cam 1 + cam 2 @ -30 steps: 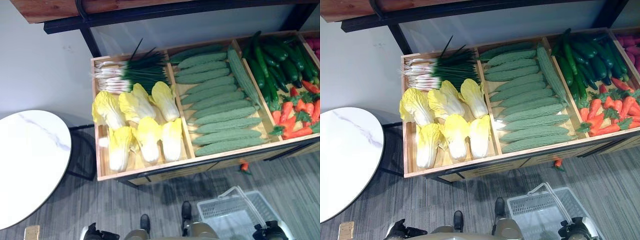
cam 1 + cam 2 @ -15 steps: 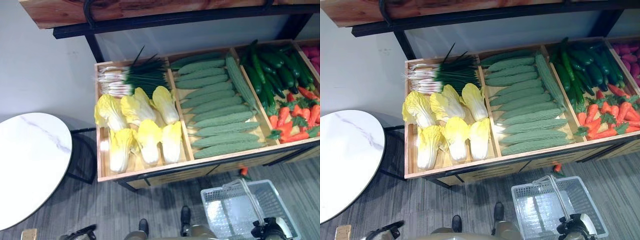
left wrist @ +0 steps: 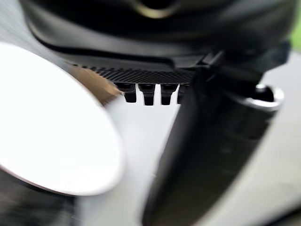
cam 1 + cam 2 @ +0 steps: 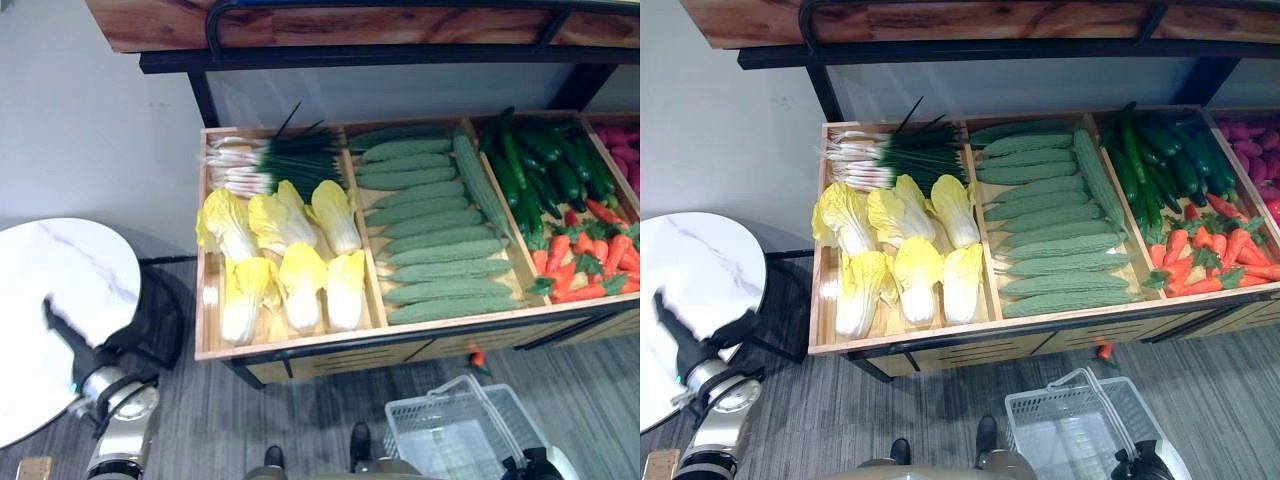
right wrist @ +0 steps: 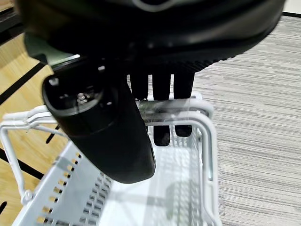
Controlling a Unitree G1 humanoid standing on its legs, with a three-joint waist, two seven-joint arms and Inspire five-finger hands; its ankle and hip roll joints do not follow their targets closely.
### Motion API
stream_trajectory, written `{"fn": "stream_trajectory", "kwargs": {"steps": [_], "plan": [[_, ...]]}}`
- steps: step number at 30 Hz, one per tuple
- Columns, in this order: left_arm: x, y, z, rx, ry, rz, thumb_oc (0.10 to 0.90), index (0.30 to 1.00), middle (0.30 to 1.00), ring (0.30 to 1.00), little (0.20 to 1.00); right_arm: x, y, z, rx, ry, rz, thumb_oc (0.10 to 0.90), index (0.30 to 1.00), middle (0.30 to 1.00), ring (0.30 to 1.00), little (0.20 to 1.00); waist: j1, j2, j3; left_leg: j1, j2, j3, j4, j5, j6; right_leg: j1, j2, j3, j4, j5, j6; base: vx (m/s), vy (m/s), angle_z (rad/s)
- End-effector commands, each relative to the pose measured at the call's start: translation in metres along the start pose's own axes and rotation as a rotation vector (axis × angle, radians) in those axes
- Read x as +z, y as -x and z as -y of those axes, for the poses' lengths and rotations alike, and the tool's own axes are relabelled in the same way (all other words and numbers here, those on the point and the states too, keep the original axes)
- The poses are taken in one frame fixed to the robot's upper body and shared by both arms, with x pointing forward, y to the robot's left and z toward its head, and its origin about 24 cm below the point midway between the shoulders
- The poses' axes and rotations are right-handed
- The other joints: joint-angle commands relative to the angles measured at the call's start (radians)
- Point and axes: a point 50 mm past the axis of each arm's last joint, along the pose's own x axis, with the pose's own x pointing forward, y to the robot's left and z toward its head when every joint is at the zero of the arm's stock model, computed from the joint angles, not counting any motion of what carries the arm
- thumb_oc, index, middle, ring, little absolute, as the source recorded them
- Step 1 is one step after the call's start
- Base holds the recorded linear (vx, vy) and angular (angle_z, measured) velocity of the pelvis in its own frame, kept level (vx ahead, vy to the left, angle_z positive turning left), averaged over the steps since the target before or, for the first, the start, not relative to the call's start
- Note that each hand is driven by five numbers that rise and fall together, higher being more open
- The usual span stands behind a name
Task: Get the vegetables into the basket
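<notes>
A wooden display crate holds yellow napa cabbages, spring onions, ridged green gourds, dark cucumbers and carrots. A white plastic basket hangs in front of the crate, low over the floor, and looks empty. My right hand has its fingers curled over the basket's handle; it shows at the lower right. My left hand is raised at the lower left over a round table, fingers straight and thumb apart, holding nothing.
A white round table stands left of the crate, on a dark stand. A wooden shelf on a black frame overhangs the crate. One carrot lies on the grey floor under the crate's front. Purple vegetables fill the far right bin.
My left arm has risen into view at the lower left, over the round table. The whole picture has shifted, so the camera has moved. The basket stays in my right hand.
</notes>
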Motion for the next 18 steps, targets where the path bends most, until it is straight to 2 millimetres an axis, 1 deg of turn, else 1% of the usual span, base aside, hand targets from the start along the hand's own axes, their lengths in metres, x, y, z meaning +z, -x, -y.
{"fn": "stream_trajectory", "kwargs": {"steps": [1, 3, 4, 5, 7, 8, 9, 10, 12, 15, 18], "plan": [[0.041, -0.017, 0.01, -0.146, 0.083, 0.208, 0.9, 1.0, 1.0, 1.0, 1.0, 0.007, -0.011, 0.036, -0.125, 0.004, -0.006, 0.4, 0.3, 0.3, 0.3, 0.3, -0.011, -0.022, -0.032, -0.033, 0.034, -0.047, -0.003, -0.009, -0.037, 0.008, -0.12, 0.028, 0.004, -0.013, 0.128, 0.0, 0.0, 0.0], [0.042, -0.016, 0.011, -0.163, 0.091, 0.21, 0.9, 1.0, 1.0, 1.0, 1.0, 0.008, -0.012, 0.036, -0.117, 0.009, 0.003, 0.4, 0.3, 0.3, 0.3, 0.3, -0.012, -0.022, -0.033, -0.032, 0.035, -0.045, -0.003, -0.01, -0.036, 0.008, -0.12, 0.029, 0.004, -0.012, 0.128, 0.0, 0.0, 0.0], [0.053, -0.012, 0.019, -0.235, 0.099, 0.259, 0.9, 1.0, 1.0, 1.0, 1.0, 0.009, -0.012, 0.036, -0.112, 0.009, 0.006, 0.4, 0.3, 0.3, 0.3, 0.3, -0.014, -0.02, -0.034, -0.032, 0.035, -0.045, -0.003, -0.011, -0.036, 0.008, -0.12, 0.032, 0.004, -0.012, 0.127, 0.0, 0.0, 0.0], [0.064, -0.003, 0.029, -0.347, 0.096, 0.319, 0.9, 1.0, 1.0, 1.0, 1.0, 0.013, -0.012, 0.035, -0.098, 0.007, 0.018, 0.4, 0.3, 0.3, 0.3, 0.3, -0.019, -0.019, -0.035, -0.031, 0.035, -0.04, -0.003, -0.012, -0.034, 0.006, -0.12, 0.036, 0.004, -0.01, 0.127, 0.0, 0.006, -0.04], [0.062, -0.002, 0.03, -0.354, 0.093, 0.316, 0.9, 1.0, 1.0, 1.0, 1.0, 0.014, -0.012, 0.035, -0.094, 0.007, 0.026, 0.4, 0.3, 0.3, 0.3, 0.3, -0.02, -0.019, -0.036, -0.031, 0.035, -0.037, -0.003, -0.013, -0.033, 0.004, -0.119, 0.039, 0.004, -0.01, 0.127, 0.0, 0.002, -0.02], [0.061, 0.004, 0.039, -0.405, 0.093, 0.308, 0.9, 1.0, 1.0, 1.0, 1.0, 0.016, -0.012, 0.034, -0.086, 0.008, 0.037, 0.4, 0.3, 0.3, 0.3, 0.3, -0.023, -0.019, -0.038, -0.03, 0.034, -0.031, -0.003, -0.014, -0.033, 0.002, -0.117, 0.044, 0.004, -0.009, 0.127, 0.0, -0.001, -0.04], [0.061, 0.004, 0.039, -0.405, 0.093, 0.308, 0.9, 1.0, 1.0, 1.0, 1.0, 0.016, -0.012, 0.034, -0.086, 0.008, 0.037, 0.4, 0.3, 0.3, 0.3, 0.3, -0.022, -0.019, -0.038, -0.03, 0.034, -0.031, -0.003, -0.014, -0.033, 0.002, -0.117, 0.044, 0.004, -0.009, 0.127, 0.01, -0.004, -0.08], [0.06, 0.01, 0.047, -0.444, 0.095, 0.296, 0.9, 1.0, 1.0, 1.0, 1.0, 0.018, -0.012, 0.032, -0.079, 0.009, 0.04, 0.4, 0.3, 0.3, 0.3, 0.3, -0.026, -0.02, -0.04, -0.027, 0.032, -0.028, -0.003, -0.016, -0.031, 0.001, -0.116, 0.048, 0.004, -0.009, 0.126, 0.01, -0.005, -0.09], [0.059, 0.012, 0.049, -0.447, 0.096, 0.288, 0.9, 1.0, 1.0, 1.0, 1.0, 0.019, -0.012, 0.031, -0.078, 0.007, 0.045, 0.4, 0.3, 0.3, 0.3, 0.3, -0.026, -0.02, -0.041, -0.027, 0.032, -0.025, -0.003, -0.016, -0.031, 0.001, -0.116, 0.05, 0.004, -0.008, 0.126, 0.01, -0.006, -0.06], [0.057, 0.02, 0.058, -0.474, 0.111, 0.265, 0.9, 1.0, 1.0, 1.0, 1.0, 0.017, -0.011, 0.028, -0.075, 0.005, 0.04, 0.4, 0.3, 0.3, 0.3, 0.3, -0.03, -0.023, -0.044, -0.024, 0.035, -0.022, -0.003, -0.018, -0.03, -0.001, -0.113, 0.055, 0.004, -0.01, 0.125, 0.01, -0.014, -0.02], [0.054, 0.022, 0.059, -0.485, 0.109, 0.245, 0.9, 1.0, 1.0, 1.0, 1.0, 0.018, -0.011, 0.026, -0.07, 0.0, 0.039, 0.4, 0.3, 0.3, 0.3, 0.3, -0.03, -0.024, -0.045, -0.023, 0.036, -0.02, -0.003, -0.018, -0.03, -0.001, -0.111, 0.058, 0.004, -0.011, 0.125, 0.0, 0.0, 0.0]]}}
